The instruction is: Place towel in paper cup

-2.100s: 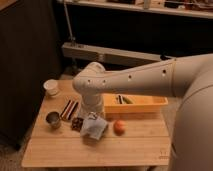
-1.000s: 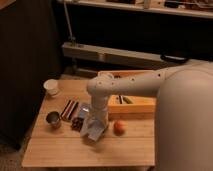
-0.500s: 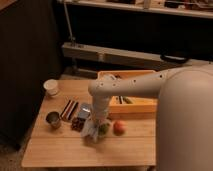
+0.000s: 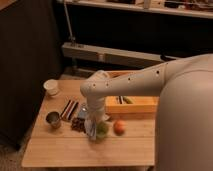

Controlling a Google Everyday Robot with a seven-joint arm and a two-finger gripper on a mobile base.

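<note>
Down at mid-tabletop [image 4: 60, 150] with the tool [image 4: 95, 131], pinched shut on the pale towel [image 4: 89, 125]. Well apart from the upright paper cup [image 4: 51, 87] at the far-left corner.

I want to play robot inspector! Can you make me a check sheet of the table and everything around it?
Surface: wooden table, light, with several things on it.
Job's things: towel crumpled near the middle, under the hand; paper cup upright at the back left corner as seen, well apart from the towel.
Clutter: metal cup; brown packet; green round thing; orange fruit; yellow tray with small items inside.
Grippers: hand down at the towel, shut on it as far as shows.
Cables: nothing seen.
Surroundings: dark shelving behind the table.
</note>
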